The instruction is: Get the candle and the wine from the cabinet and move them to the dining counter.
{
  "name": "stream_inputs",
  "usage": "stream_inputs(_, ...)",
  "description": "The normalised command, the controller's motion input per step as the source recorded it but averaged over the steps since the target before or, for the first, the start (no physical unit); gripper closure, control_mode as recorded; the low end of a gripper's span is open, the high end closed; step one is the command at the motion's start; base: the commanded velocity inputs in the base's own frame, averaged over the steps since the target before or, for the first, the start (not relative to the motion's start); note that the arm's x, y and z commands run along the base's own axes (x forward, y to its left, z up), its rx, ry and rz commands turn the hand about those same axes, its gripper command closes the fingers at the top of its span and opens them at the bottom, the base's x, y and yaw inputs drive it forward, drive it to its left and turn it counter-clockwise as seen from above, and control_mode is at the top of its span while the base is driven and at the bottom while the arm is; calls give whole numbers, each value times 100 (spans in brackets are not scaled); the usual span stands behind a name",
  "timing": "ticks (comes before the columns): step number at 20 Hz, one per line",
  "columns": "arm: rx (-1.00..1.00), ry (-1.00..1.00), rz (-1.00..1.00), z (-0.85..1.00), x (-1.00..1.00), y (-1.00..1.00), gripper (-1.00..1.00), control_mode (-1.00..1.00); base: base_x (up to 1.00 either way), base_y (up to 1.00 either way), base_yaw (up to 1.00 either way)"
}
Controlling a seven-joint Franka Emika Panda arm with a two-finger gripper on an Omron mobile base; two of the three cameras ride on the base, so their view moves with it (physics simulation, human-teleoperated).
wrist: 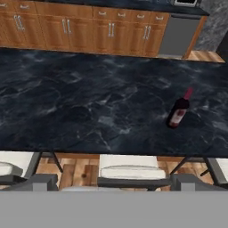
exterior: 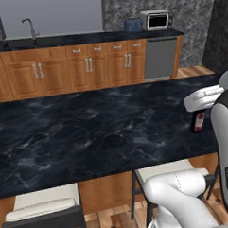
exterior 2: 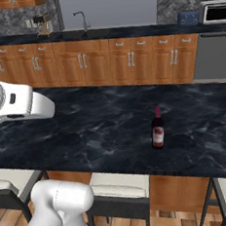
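While the wine (exterior 2: 157, 129) stands upright on the black marbled tabletop (exterior 2: 96, 121), I have the pincer spread wide, holding nothing; stools (wrist: 129, 171) line the near edge.

Arm raised, tool wide open

Wooden base cabinets (exterior 2: 105, 64) line the far wall under a black worktop (exterior: 83, 39) with sink tap (exterior: 30, 26), toaster (exterior: 133, 25) and microwave (exterior: 156, 20).

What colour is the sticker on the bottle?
The wine has a red-pink label, clearest in the right base view.
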Motion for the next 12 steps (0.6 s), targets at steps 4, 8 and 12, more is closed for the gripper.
stream_inputs(4, 0, 0, 0, 0, 0, 0, -100, 100, -31, -4, 0)
stream_inputs(8, 0, 0, 0, 0, 0, 0, -100, 100, -97, -9, -2)
stream_inputs(12, 0, 0, 0, 0, 0, 0, -100, 100, -100, 24, -5)
